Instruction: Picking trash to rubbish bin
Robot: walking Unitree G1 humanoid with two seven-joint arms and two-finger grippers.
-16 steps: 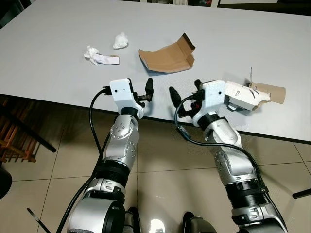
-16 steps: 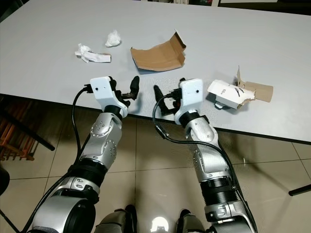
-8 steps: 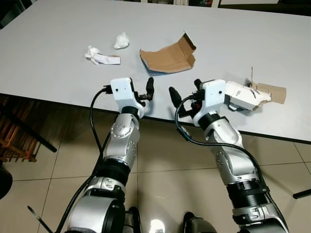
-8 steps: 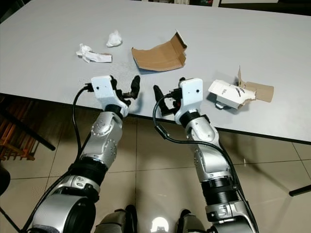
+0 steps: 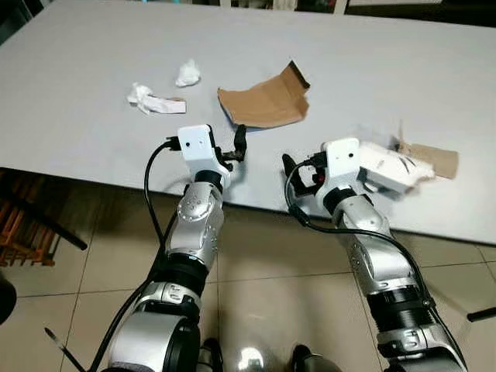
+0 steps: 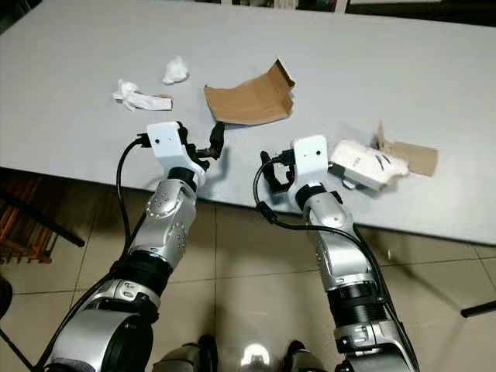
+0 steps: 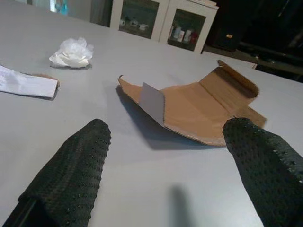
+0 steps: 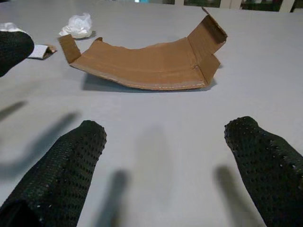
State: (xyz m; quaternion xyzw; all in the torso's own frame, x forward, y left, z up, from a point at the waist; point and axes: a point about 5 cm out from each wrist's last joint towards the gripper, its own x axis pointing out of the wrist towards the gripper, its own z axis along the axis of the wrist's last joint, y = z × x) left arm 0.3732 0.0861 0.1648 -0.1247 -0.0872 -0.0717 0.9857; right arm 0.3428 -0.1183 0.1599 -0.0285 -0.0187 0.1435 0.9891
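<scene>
Likely to go wrong first: the grab at the brown cardboard piece [image 5: 263, 102]. Lying flat and bowed on the tabletop [image 5: 77, 116], a little in from the near edge and about midway along it, with one flap standing up at its far right end; thin enough that a low approach could shove it across the surface instead of catching it. Risk too of both tools closing on the same piece and knocking fingers, since both point at it.

Left tool [image 7: 170, 170]: fingers spread wide, holding nothing, poised over the near edge just short of the cardboard's near left corner. Right tool [image 8: 163, 165]: also spread wide, holding nothing, hovering over the near edge, farther back from the cardboard.

Other trash well apart: a crumpled white tissue [image 5: 187, 74] and a crushed white wrapper [image 5: 151, 100] toward the left, a torn white box [image 5: 387, 164] with a brown flap near the right end of the near edge, just beside the right wrist and easy to sweep off with a careless swing. No rubbish bin to be made out.
</scene>
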